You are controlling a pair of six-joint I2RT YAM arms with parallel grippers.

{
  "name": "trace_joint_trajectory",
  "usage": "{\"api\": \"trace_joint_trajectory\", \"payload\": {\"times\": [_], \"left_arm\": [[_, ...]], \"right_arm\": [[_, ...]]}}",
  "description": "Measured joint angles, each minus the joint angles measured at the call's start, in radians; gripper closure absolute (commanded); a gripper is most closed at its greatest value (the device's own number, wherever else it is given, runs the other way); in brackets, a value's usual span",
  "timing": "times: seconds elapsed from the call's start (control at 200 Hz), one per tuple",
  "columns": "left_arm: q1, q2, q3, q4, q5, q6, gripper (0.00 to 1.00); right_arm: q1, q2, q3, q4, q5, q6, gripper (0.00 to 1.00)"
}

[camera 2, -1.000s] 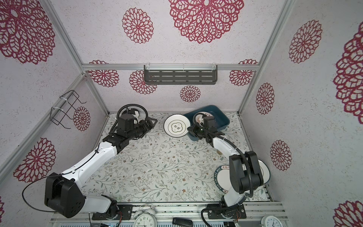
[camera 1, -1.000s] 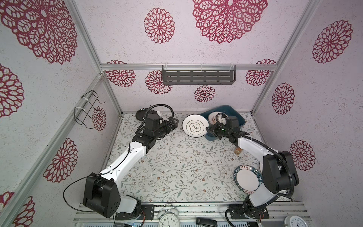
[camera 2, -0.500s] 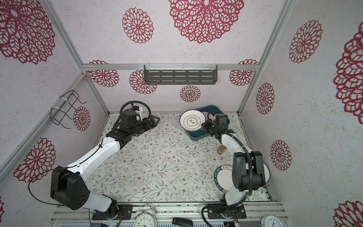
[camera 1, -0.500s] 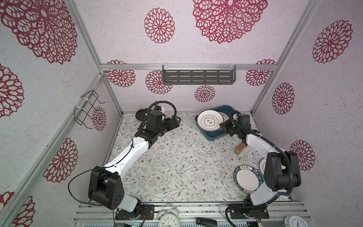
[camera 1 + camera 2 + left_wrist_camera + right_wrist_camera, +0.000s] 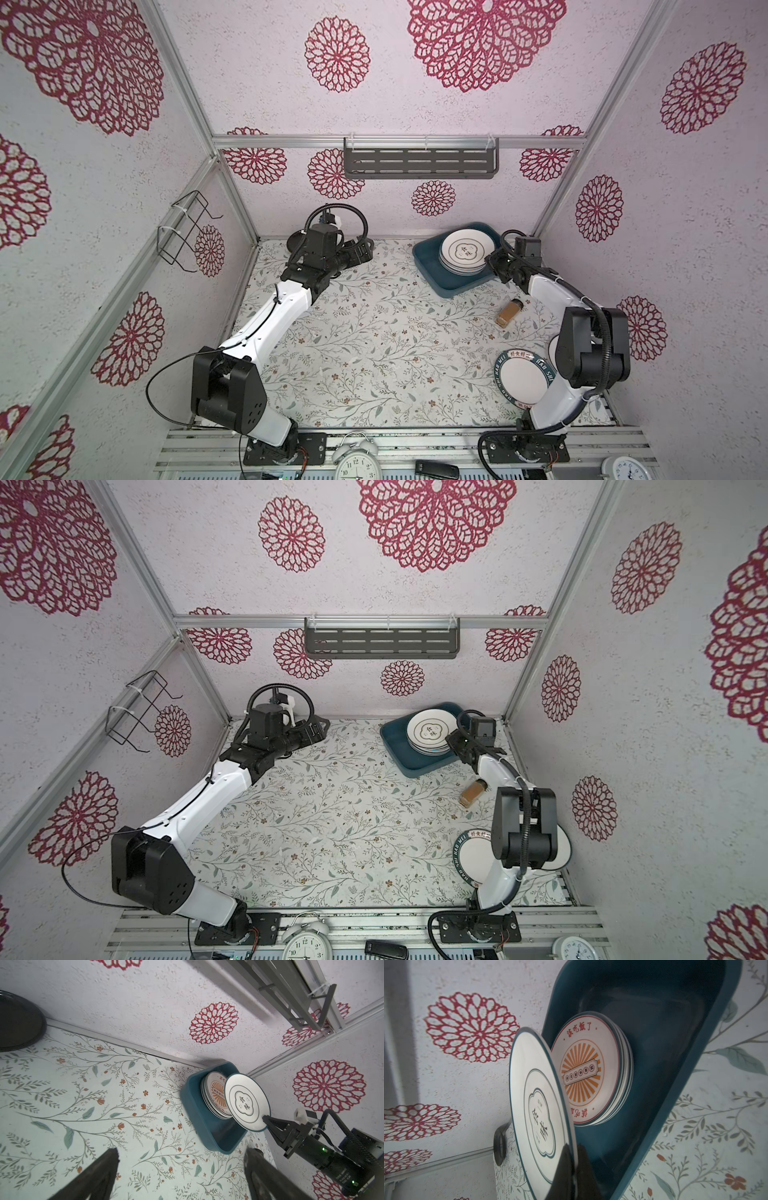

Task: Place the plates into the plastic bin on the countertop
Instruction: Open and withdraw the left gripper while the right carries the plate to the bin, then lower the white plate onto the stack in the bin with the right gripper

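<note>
1. Top views.
   - In both top views the bin [image 5: 428, 261] [image 5: 395, 739] sits at the far right corner of the countertop [image 5: 374, 332] [image 5: 332, 812].
   - A stack [image 5: 459, 271] [image 5: 428, 749] of plates lies inside the bin.
   - The right gripper [image 5: 489, 263] [image 5: 451, 742] is clamped on the rim of the cloud plate [image 5: 464, 250] [image 5: 430, 729], which is held above the stack.
   - The left gripper [image 5: 365, 253] [image 5: 318, 729] is at the far left. In a top view it is near the black plate [image 5: 294, 245] by the back wall.
   - A teal-rim plate [image 5: 523, 378] [image 5: 473, 858] lies on the countertop by the right arm's base.
   - A jar [image 5: 509, 312] [image 5: 473, 792] lies on its side between that plate and the bin.

2. Left wrist view.
   - The left gripper [image 5: 182, 1150] has its fingers [image 5: 99, 1174] spread wide, with nothing between them.
   - The right gripper [image 5: 267, 1123] pinches the cloud plate [image 5: 245, 1101] at its rim.
   - The plate is tilted over the bin [image 5: 191, 1105], in front of the sunburst plate [image 5: 216, 1095] that tops the stack.
   - The black plate [image 5: 18, 1022] lies flat on the countertop [image 5: 83, 1095] against the wall.

3. Right wrist view.
   - The right gripper [image 5: 575, 1167] is closed on the cloud plate [image 5: 537, 1105].
   - The plate stands at an angle to the sunburst plate [image 5: 583, 1072] in the bin [image 5: 664, 1043]. Whether its far edge touches the stack cannot be told.
</note>
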Motion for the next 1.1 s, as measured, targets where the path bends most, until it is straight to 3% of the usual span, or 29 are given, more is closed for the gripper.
{"api": "trace_joint_trajectory", "payload": {"times": [0.235, 0.545, 1.101], "left_arm": [[0.077, 0.009, 0.000, 0.008, -0.007, -0.008, 0.03], [0.115, 0.039, 0.000, 0.015, -0.009, -0.023, 0.03], [0.149, 0.135, 0.036, 0.063, 0.034, -0.076, 0.03]], "right_arm": [[-0.015, 0.111, 0.098, 0.010, 0.018, 0.003, 1.00], [-0.015, 0.271, 0.203, 0.053, 0.025, 0.053, 1.00], [-0.010, 0.314, 0.253, 0.000, 0.034, 0.061, 1.00]]}}
